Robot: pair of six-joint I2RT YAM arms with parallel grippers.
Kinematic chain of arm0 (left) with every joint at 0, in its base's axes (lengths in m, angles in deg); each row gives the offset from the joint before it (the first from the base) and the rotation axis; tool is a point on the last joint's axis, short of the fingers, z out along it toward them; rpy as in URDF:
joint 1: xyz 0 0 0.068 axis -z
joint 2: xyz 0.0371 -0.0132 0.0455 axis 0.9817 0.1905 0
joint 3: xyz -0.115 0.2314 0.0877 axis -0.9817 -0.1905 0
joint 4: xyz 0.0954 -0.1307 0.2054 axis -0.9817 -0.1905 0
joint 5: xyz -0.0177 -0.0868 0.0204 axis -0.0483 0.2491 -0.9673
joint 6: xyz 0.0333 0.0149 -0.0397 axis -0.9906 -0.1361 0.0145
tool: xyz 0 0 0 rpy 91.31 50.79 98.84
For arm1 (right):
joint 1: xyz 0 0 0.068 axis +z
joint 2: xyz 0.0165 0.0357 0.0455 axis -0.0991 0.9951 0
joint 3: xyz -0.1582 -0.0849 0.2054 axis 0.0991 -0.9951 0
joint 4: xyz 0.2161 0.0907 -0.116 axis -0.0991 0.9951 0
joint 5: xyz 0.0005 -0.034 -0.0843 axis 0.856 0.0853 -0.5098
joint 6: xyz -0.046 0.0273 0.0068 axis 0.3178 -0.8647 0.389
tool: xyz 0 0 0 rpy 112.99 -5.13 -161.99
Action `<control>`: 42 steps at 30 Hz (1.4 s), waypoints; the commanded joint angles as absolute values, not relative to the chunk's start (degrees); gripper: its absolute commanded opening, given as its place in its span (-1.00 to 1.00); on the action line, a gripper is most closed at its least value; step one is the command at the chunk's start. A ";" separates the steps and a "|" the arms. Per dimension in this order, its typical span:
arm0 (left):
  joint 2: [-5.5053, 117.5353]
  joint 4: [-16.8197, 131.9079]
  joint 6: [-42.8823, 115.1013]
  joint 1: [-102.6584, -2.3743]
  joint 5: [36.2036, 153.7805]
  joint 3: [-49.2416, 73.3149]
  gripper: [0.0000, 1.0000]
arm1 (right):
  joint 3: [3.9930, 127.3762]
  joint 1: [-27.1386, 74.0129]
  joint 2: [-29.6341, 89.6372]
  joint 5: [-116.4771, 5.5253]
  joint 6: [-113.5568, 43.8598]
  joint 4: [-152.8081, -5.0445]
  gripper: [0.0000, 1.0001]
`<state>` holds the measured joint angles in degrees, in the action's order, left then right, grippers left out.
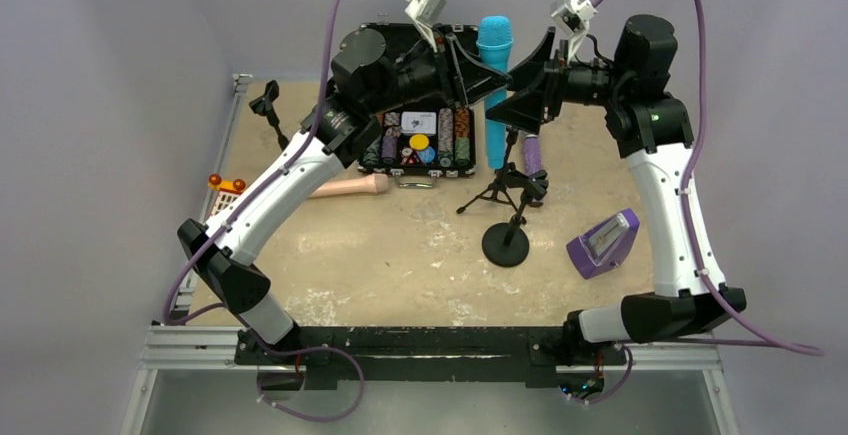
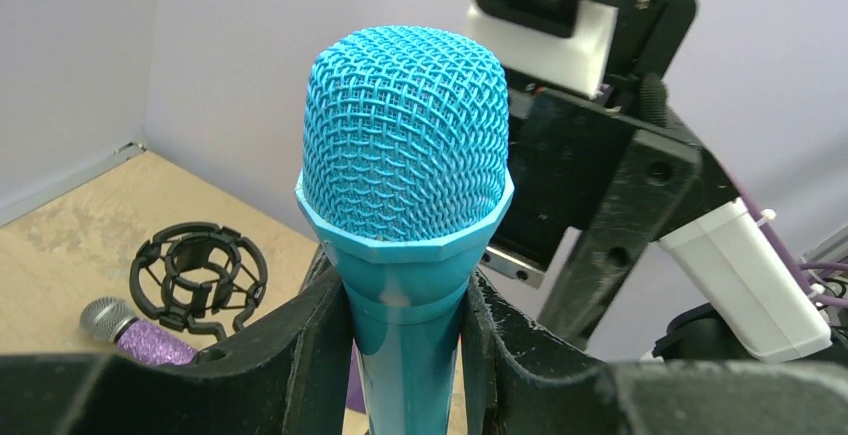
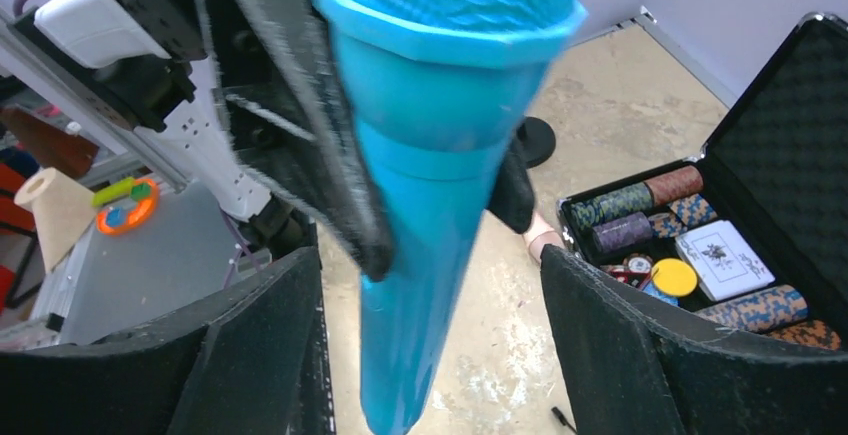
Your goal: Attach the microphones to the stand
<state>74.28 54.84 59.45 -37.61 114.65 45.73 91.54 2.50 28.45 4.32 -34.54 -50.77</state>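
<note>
Both arms raised, wrists meeting above the middle of the table's far edge. Left gripper (image 2: 405, 307) clenched on blue microphone (image 2: 405, 155), upright, head up. Right gripper (image 3: 430, 267) spread wide around its body, untouching. Count: three microphones, including purple microphone (image 1: 531, 153); tripod stand (image 1: 492, 193), round-base stand (image 1: 506, 243).

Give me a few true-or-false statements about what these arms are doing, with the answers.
1. The left end effector grips the blue microphone just below its head. True.
2. The right end effector is clamped on it too. False: its fingers stand open on either side.
3. The chip case is shut. False: it is open, with the chips showing.
4. A purple microphone lies near the black shock mount. True.
</note>
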 commanded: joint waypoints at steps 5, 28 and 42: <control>74.33 62.54 61.79 -37.01 115.69 49.60 -1.00 | 89.12 3.73 29.47 6.21 -44.74 -58.68 0.46; 55.29 52.34 56.52 -41.85 113.27 31.59 0.79 | 87.09 -7.97 31.52 -3.54 -28.59 -68.20 -1.00; 35.26 42.16 51.26 -43.31 105.59 5.47 0.88 | 79.82 -8.15 36.27 -19.43 -30.93 -85.97 -1.00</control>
